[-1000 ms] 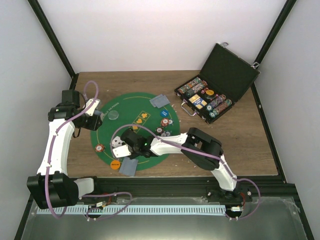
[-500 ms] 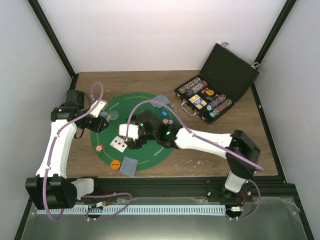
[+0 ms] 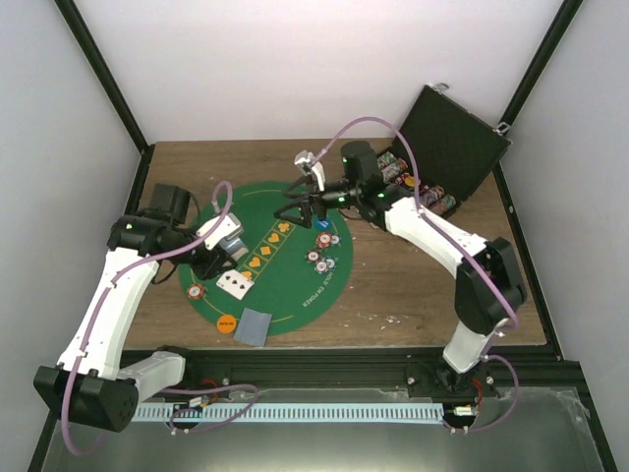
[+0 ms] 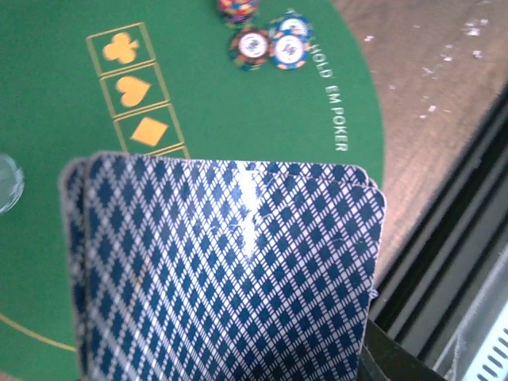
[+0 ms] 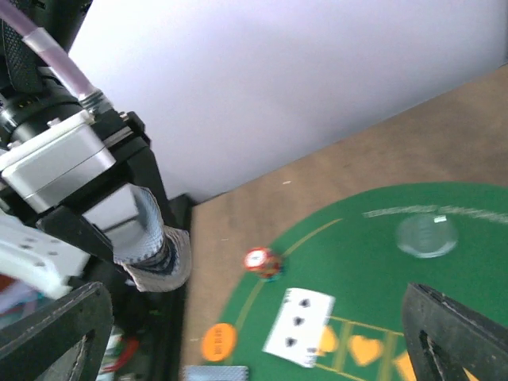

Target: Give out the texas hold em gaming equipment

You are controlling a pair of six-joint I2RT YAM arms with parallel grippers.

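My left gripper is shut on a stack of blue-backed playing cards, which fills the left wrist view and hides the fingers. It hangs over the left part of the green mat. Just in front of it a face-up card with three black pips lies on the mat. My right gripper is open and empty, raised over the mat's far side. Near the left rim sits a chip stack. An orange disc and a face-down card lie at the near rim.
More striped chips lie right of the mat's middle. A clear round disc rests on the mat. The black case stands open at the back right, with chip rows inside. A black frame rail borders the near table edge.
The right gripper let go of the face-up card on the mat's near left, opened wide and swung back to the mat's far side. The left gripper moved nearer and rightward with its cards.
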